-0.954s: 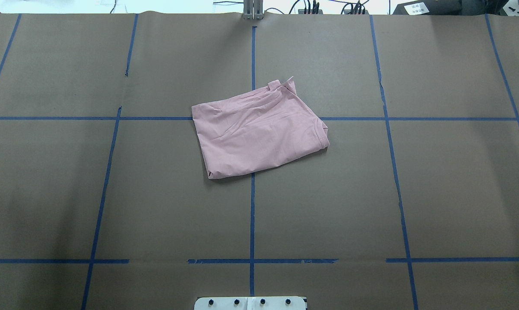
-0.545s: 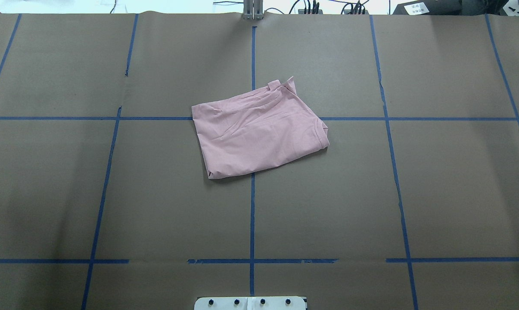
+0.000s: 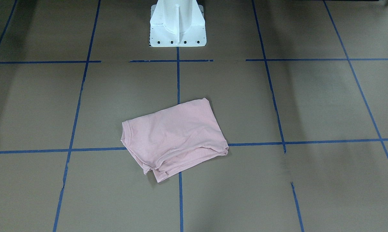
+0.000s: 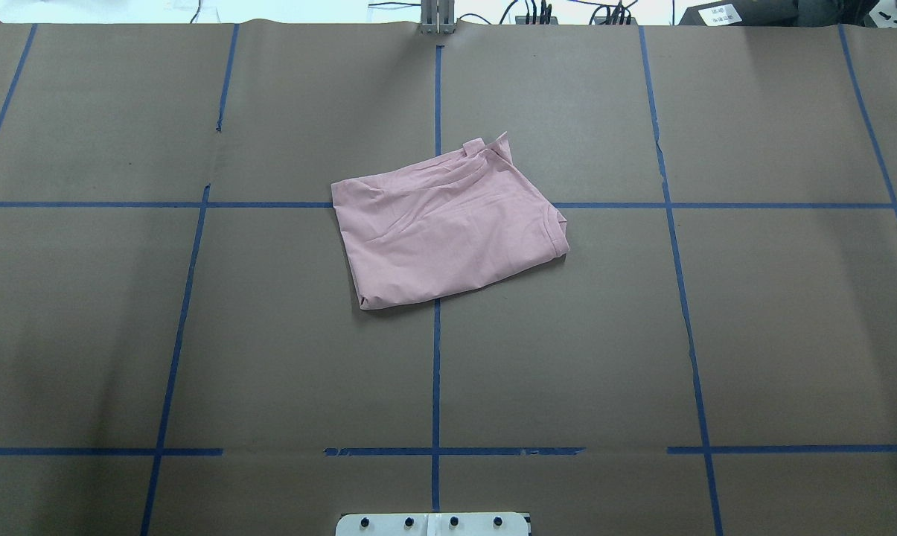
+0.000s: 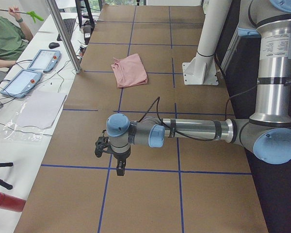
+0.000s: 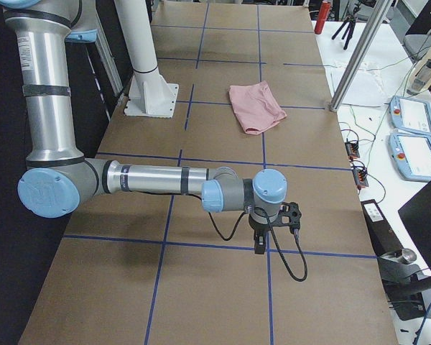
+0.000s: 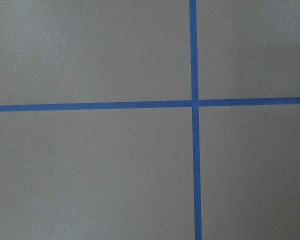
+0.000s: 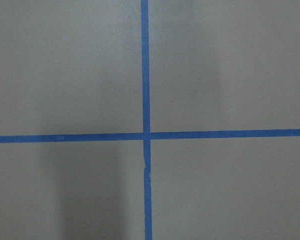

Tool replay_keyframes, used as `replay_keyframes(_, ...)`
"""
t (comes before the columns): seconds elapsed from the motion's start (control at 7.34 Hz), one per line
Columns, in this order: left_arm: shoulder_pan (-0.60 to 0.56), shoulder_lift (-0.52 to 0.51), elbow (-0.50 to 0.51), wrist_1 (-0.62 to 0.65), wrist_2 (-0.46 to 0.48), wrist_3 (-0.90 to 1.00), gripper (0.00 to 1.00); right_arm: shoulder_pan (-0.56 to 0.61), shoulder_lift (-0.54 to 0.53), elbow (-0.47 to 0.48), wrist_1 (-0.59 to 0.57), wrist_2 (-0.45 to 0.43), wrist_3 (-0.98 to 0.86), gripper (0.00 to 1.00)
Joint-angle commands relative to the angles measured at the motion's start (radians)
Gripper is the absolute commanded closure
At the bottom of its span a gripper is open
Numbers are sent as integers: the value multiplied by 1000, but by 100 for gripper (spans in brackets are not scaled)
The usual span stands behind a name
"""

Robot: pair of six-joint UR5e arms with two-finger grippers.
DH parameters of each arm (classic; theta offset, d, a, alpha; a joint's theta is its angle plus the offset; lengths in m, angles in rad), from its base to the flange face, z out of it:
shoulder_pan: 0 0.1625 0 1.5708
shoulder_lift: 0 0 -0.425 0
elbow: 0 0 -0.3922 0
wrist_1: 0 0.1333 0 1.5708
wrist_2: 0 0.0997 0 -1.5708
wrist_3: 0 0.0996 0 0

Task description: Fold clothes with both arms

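The pale pink T-shirt [image 4: 448, 231] lies folded into a rough rectangle at the middle of the table, with no one holding it; it also shows in the front view [image 3: 173, 137] and both side views [image 5: 130, 70] [image 6: 256, 106]. Its dog print and lettering are hidden. My left gripper [image 5: 118, 168] hangs over the table's left end, far from the shirt. My right gripper [image 6: 259, 246] hangs over the right end, also far away. I cannot tell whether either is open or shut. Both wrist views show only brown paper and blue tape.
Brown paper [image 4: 284, 357] with blue tape grid lines [image 4: 436, 372] covers the table. The white pedestal base [image 3: 177, 24] stands at the robot's edge. A metal post [image 5: 64, 36], tablets [image 5: 20, 82] and a seated person [image 5: 5, 41] are beyond the far edge.
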Motion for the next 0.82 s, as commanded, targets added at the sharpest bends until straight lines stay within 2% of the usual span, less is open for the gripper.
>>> replay_keyframes(0.0,0,0,-4,0,-7,0,0,0,0,1,0,1,0,0)
replay_keyframes(0.27,0,-6,-7,0,-7,0,0,0,2,3,0,3,0,0)
replay_keyframes(0.54,1,-9,-51,0,-16,3,0,0,2,3,0,3,0,0)
replay_keyframes(0.68,2,-9,-68,0,-47,3,0,0,2,4,0,3,0,0)
